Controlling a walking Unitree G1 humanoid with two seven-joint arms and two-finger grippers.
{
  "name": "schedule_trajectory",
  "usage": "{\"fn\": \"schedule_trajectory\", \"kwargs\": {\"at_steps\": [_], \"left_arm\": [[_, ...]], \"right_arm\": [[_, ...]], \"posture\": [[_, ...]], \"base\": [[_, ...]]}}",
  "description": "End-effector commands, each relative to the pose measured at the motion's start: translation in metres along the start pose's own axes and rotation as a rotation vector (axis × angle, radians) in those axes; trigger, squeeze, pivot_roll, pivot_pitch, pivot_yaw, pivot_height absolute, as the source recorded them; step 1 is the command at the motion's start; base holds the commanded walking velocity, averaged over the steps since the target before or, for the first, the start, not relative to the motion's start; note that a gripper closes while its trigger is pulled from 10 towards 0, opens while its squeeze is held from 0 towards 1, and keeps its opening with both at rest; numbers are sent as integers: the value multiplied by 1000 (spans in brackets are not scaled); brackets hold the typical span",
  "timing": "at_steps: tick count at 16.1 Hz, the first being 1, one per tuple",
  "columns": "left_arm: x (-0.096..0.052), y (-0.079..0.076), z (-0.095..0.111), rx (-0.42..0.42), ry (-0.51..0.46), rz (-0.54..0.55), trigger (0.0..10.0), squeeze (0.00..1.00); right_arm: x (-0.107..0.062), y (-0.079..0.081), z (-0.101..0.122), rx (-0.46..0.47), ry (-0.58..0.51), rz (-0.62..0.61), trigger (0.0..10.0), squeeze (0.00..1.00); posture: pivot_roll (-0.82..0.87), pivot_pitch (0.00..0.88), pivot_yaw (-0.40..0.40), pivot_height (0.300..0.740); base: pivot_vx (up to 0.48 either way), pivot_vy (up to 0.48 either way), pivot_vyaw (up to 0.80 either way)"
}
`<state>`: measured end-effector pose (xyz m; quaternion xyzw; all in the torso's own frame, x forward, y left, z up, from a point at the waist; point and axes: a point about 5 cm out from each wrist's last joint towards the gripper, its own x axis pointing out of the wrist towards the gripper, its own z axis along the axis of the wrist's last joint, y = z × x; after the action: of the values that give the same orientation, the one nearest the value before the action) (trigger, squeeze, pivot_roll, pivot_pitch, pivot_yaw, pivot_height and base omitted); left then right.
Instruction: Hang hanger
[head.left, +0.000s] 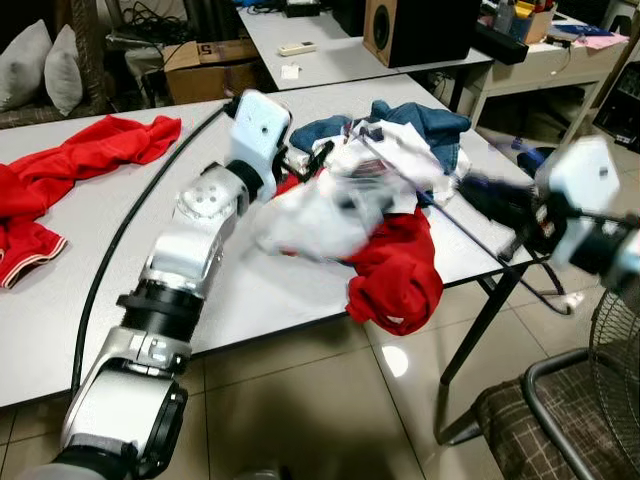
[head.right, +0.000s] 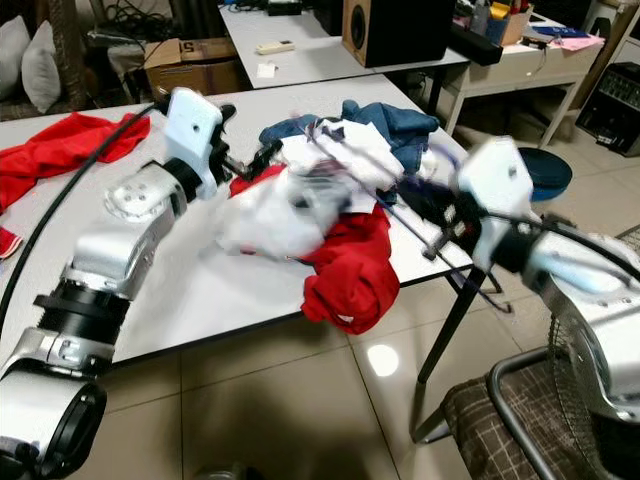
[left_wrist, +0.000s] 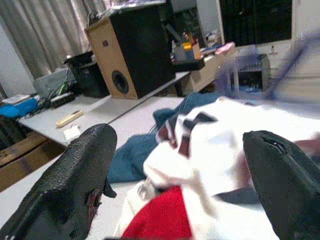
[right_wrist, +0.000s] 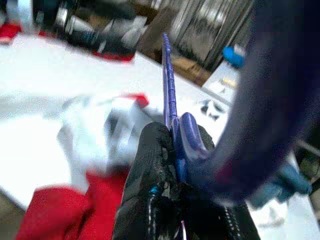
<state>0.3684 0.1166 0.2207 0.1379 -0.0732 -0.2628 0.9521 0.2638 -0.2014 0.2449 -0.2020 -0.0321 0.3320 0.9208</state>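
Observation:
A blue plastic hanger (right_wrist: 169, 95) is clamped in my right gripper (right_wrist: 175, 172), which is shut on it near the hook. Seen from the head, the hanger's thin bar (head.left: 440, 212) slants over the clothes pile at the table's right end, with the right gripper's fingers just inside the table's right edge. A blurred white garment (head.left: 330, 215) lies on a red garment (head.left: 400, 275) that droops over the front edge. My left gripper (head.left: 312, 160) is open at the pile's left side. Its two black fingers (left_wrist: 75, 185) stand wide apart before the white garment (left_wrist: 220, 145).
Blue jeans (head.left: 432, 120) lie behind the pile. Another red garment (head.left: 90, 155) is on the table's left half. A checked chair (head.left: 555, 415) and a fan (head.left: 615, 340) stand at the right. A speaker (head.left: 415, 30) sits on a second table behind.

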Motion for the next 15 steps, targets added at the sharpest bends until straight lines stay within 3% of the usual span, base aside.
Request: {"fn": "schedule_trajectory", "kwargs": {"at_steps": [1,3,4,5,6,8,11,13,14,15], "left_arm": [[-2,6,0,16,2,21,10000,1000],[-2,7,2,19,-3,21,10000,1000],[-5,7,-1,8,3,18,10000,1000],[-12,9,-10,-64,26,40,10000,851],[-18,13,-16,-124,44,85,10000,455],[-30,20,-24,-224,71,174,10000,459],[-59,21,-30,-218,99,289,10000,412],[-70,15,-32,-213,99,316,10000,380],[-80,4,-37,-212,112,324,10000,275],[-83,-1,-38,-204,120,321,10000,275]], "right_arm": [[1,3,-6,10,37,19,10000,0],[-4,13,-26,-65,179,93,10000,0],[-4,10,-26,-44,167,52,10000,0],[-5,4,-24,16,134,-51,10000,0],[-7,4,-25,65,126,-102,10000,0],[-8,6,-26,155,93,-224,10000,0],[-10,10,-28,293,23,-515,10000,0],[-8,19,-29,305,19,-539,10000,0],[-3,32,-27,329,5,-516,10000,0],[-1,37,-25,320,3,-504,10000,0]], "posture": [[-2,0,39,740],[1,0,37,740],[-1,0,41,740],[-5,0,44,740],[-9,0,46,740],[-10,0,44,740],[11,0,26,740],[8,0,33,740],[20,0,21,740],[25,0,17,740]], "base": [[0,0,0],[0,0,0],[0,0,0],[0,0,0],[0,0,0],[0,0,0],[0,0,0],[0,0,0],[0,0,800],[0,0,800]]}}
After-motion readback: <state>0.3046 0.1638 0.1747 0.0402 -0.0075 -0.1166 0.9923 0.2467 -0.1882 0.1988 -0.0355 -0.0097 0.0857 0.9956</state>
